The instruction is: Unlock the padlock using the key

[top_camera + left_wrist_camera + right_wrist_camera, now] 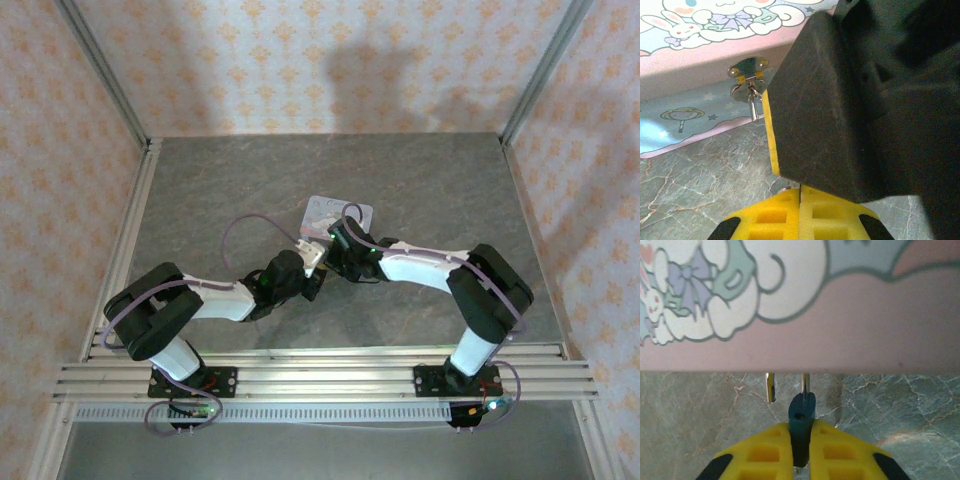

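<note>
Padlock (802,410): teal body clamped in right pincer (801,437), lower centre of frame, shackle (805,384) rising under cartoon tin (865,340), apparently steadied for keying; left pincer (800,200) pressed closed, whether on key unclear.

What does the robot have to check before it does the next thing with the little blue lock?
1. Padlock held tight: the right fingers pinch the padlock between them. Ok.
2. Padlock at the tin: its shackle reaches up under the edge of the tin. Ok.
3. Key in the left fingers: they are pressed together, and whether the key sits between them is unclear. Cannot tell.
4. Keyhole turned toward the left fingers: cannot tell.
5. Clear sight of the padlock from the left wrist camera: the right arm's black body is in the way. Not ok.
</note>
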